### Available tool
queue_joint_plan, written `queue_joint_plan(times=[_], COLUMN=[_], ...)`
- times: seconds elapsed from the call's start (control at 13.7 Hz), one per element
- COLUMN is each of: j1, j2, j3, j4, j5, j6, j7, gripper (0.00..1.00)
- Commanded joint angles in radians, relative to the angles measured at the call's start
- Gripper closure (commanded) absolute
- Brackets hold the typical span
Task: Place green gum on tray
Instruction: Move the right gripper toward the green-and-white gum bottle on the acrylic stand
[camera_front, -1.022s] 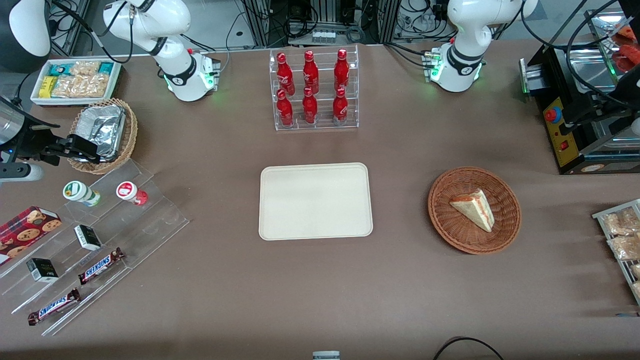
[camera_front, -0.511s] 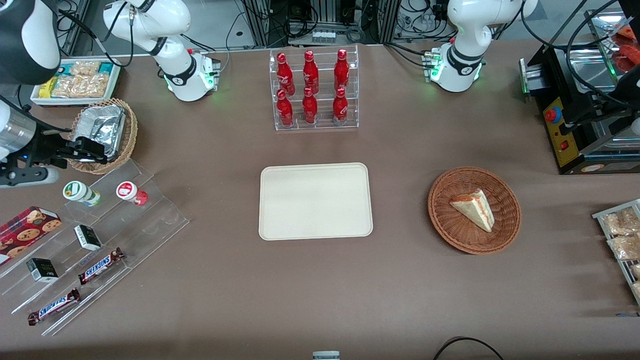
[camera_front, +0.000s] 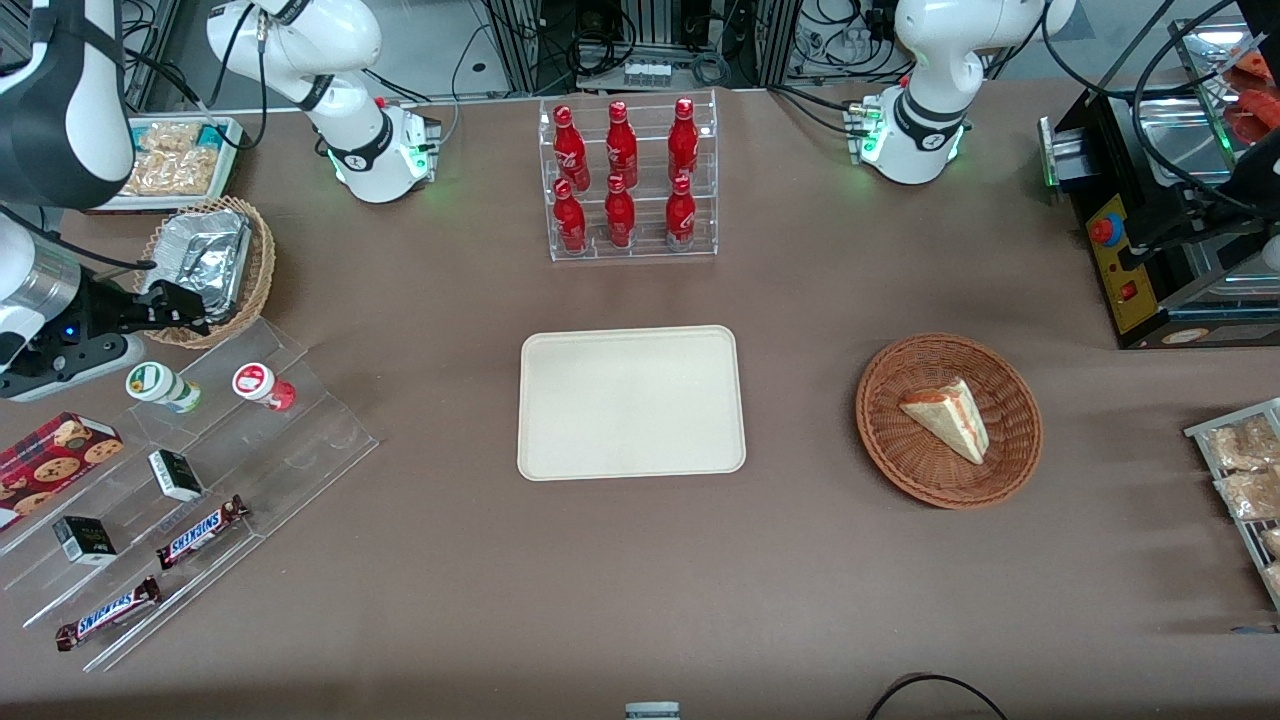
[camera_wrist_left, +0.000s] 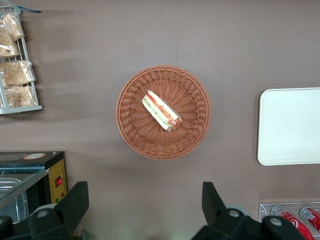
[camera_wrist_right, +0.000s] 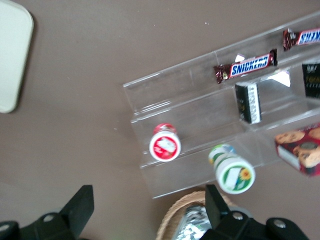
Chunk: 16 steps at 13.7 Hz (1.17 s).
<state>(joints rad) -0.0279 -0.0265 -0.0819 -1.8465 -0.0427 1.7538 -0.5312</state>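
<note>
Green gum (camera_front: 160, 386) stands on the clear stepped stand (camera_front: 300, 440), beside the red-lidded bottle (camera_front: 262, 385). Gripper (camera_front: 180, 306) hovers wide open above it, near the foil-filled wicker basket (camera_front: 260, 262). Tray (camera_front: 631, 402) sits mid-table.

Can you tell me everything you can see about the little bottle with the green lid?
The green gum is a small white bottle with a round green-and-white lid and a green label. It stands on the top step of the clear stand, beside the red-lidded bottle. Nothing grips it: the gripper hovers open, apart from it, over the foil-lined basket. The tray lies apart.
</note>
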Motion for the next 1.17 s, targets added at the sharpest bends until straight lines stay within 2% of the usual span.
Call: queue_joint_plan(times=[0.0,0.44,0.8,1.1], j1=[-0.052,-0.147,-0.199,-0.211], j2=[-0.030,-0.020,0.023,0.023], j3=[0.002,0.004,0.004,0.004], j4=[-0.068,-0.168,-0.189,-0.243], j5=[-0.019,-0.016,-0.003,-0.003], j6=[0.078,0.240,0.309,0.378], j7=[-0.204,-0.456,-0.569,-0.576], gripper=[0.01,0.01,0.01,0.01])
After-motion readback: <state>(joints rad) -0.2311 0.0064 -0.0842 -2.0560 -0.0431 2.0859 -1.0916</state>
